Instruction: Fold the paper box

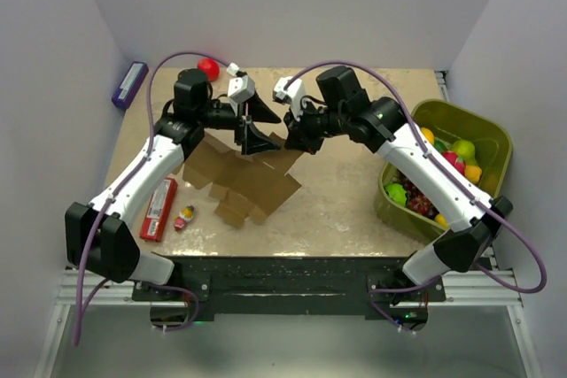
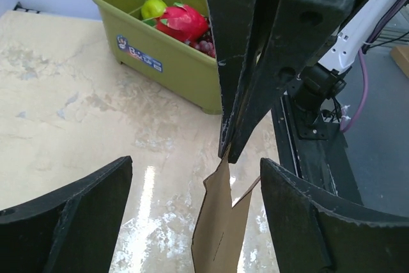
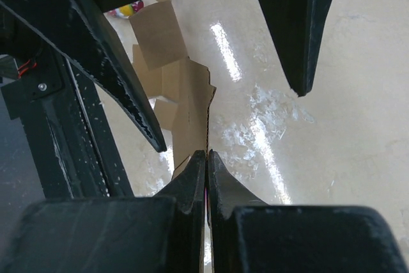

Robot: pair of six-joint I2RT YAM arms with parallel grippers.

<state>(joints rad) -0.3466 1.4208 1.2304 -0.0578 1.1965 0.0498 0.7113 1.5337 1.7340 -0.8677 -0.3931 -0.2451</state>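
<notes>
The paper box [image 1: 252, 185] is a flat brown die-cut cardboard sheet with flaps, hanging from my right gripper well above the table. My right gripper [image 1: 290, 142] is shut on the edge of a raised flap; in the right wrist view its fingertips [image 3: 206, 155] pinch the thin cardboard [image 3: 185, 94]. My left gripper [image 1: 252, 133] is open, with its fingers [image 2: 83, 209] apart on either side of the same flap [image 2: 220, 222] and not touching it. The right gripper's closed fingers [image 2: 255, 62] show in the left wrist view, holding the flap's tip.
A green bin [image 1: 492, 143] of toy fruit stands at the right edge and shows in the left wrist view [image 2: 166, 62]. A red flat pack [image 1: 159, 208] and a small toy [image 1: 185, 216] lie front left. A purple box [image 1: 129, 83] and a red ball [image 1: 208, 67] are at the back left.
</notes>
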